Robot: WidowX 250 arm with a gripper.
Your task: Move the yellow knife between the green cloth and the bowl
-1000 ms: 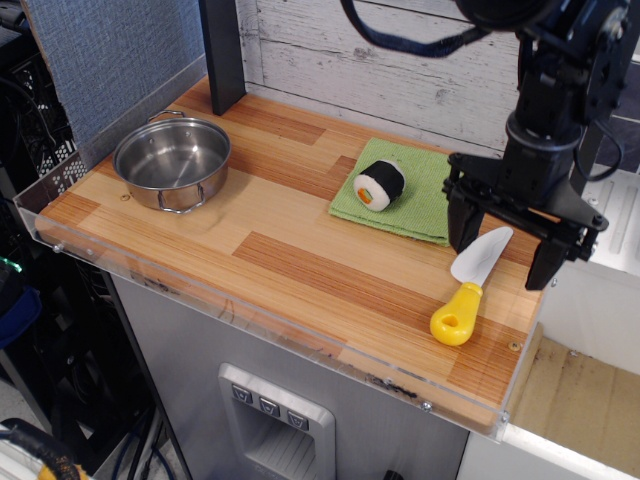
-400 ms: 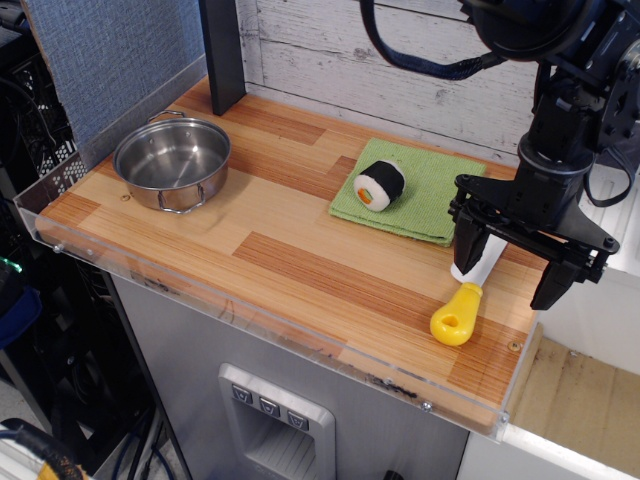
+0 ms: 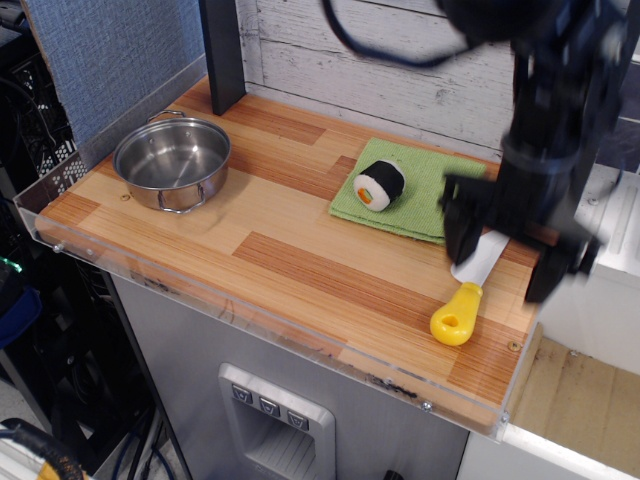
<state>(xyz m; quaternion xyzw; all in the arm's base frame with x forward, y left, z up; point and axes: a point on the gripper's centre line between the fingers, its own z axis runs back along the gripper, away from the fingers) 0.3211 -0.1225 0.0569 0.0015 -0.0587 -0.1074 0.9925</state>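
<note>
The yellow knife (image 3: 462,299) lies on the wooden table near the front right corner, handle toward the front, its pale blade partly hidden under my gripper. My gripper (image 3: 500,262) hangs over the blade with its fingers spread wide, one on each side; it is blurred by motion. The green cloth (image 3: 425,195) lies flat just behind the knife, its right part hidden by my arm. The steel bowl (image 3: 172,161) stands at the far left of the table.
A toy sushi roll (image 3: 379,185) sits on the left part of the green cloth. A dark post (image 3: 222,50) rises at the back left. A clear plastic lip (image 3: 250,305) runs along the table's front edge.
My gripper has stayed over the knife's blade with its fingers open, shifting slightly and now blurred by motion. The knife, cloth and bowl have not moved.
</note>
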